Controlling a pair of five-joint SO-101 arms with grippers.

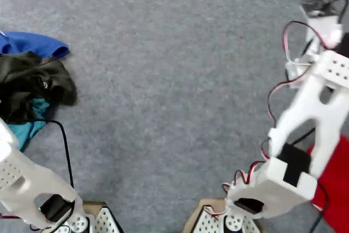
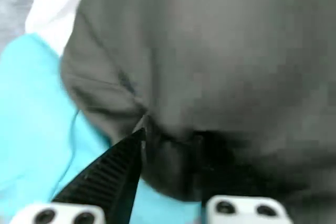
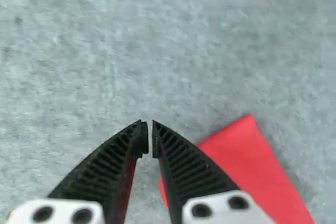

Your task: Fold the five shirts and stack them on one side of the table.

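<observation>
Grey table [image 1: 174,80], right jaws closed, empty, left jaws on dark shirt [image 2: 210,51], grip unclear

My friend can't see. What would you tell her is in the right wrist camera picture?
The right gripper, its two black ridged fingers shut on nothing, points down at the grey table. A flat corner of a red shirt lies on the table right beside it.

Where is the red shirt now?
High view: the red shirt lies at the right edge of the table, partly hidden by the right arm; the right gripper hangs beside its corner.
</observation>
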